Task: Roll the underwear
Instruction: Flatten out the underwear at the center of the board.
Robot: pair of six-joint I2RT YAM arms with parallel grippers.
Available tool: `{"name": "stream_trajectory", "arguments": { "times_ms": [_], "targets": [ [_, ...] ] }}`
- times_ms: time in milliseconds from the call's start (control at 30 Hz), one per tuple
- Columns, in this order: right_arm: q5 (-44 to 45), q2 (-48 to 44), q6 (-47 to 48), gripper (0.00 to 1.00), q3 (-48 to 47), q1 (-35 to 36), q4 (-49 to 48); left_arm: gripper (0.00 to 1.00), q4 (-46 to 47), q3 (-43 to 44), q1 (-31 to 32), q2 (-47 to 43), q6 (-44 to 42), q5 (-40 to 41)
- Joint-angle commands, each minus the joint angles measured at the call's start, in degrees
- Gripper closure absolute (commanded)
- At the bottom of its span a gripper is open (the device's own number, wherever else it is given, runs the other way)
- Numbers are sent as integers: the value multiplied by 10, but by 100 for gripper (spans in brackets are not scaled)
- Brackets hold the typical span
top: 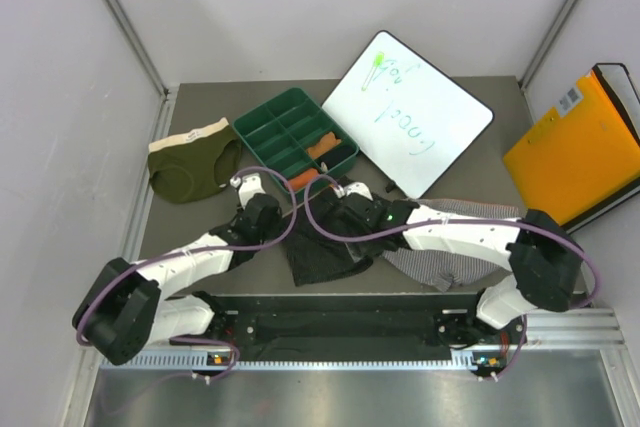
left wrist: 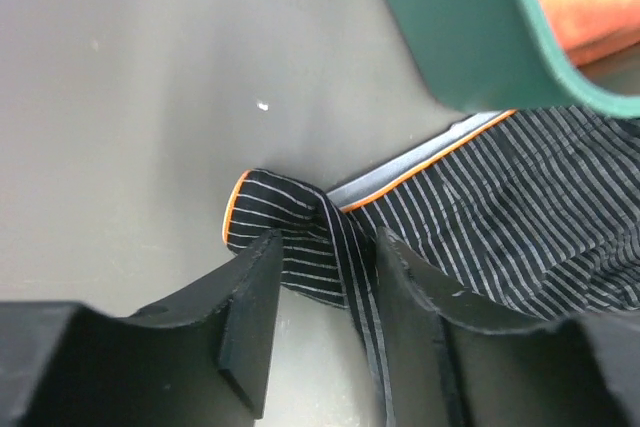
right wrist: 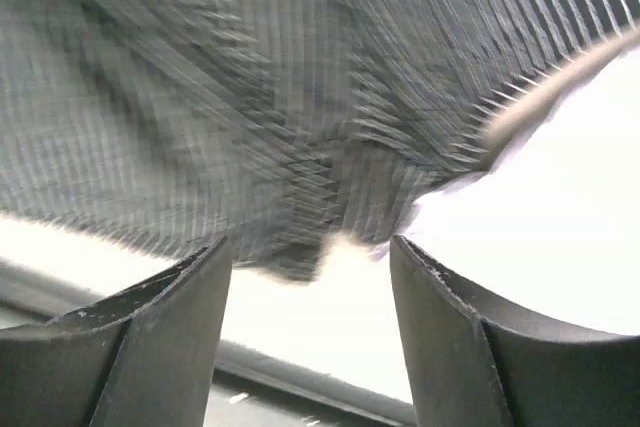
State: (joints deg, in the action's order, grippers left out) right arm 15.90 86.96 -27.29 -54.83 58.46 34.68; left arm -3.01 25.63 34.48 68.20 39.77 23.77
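Down on the grey table [top: 190,227], got left gripper [left wrist: 328,247] still part open with just a bunched corner of the black striped briefs [left wrist: 520,217] between its fingers, right gripper [right wrist: 310,257] gaping with fabric only beyond its tips, so could easily lose that skimpy corner mid-roll.

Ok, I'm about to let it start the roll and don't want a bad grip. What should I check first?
1. Left gripper straddles black brief corner: ok.
2. Left grip closed: not ok, part open.
3. Right gripper gripping brief: not ok, jaws open.
4. Right wrist view sharp: not ok, blurred.
5. Tray clear of brief: cannot tell.
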Motion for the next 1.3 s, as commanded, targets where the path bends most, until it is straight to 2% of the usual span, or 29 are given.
{"name": "stream_trajectory", "arguments": {
  "times_ms": [0,167,400,700,1267],
  "targets": [
    [34,-44,-31,37,-41,67,-11,50,11,11,-9,-25,7,26],
    [31,-24,-76,41,-35,129,-81,50,16,-1,-34,-24,15,15],
    [11,12,-97,49,-47,170,-175,49,68,-19,-71,-29,10,-28],
    [3,119,-55,57,-135,205,-169,51,92,-31,-99,-12,19,-72],
    [27,237,-35,58,-199,219,-141,58,97,-33,-119,-17,15,-111]
  ]
}}
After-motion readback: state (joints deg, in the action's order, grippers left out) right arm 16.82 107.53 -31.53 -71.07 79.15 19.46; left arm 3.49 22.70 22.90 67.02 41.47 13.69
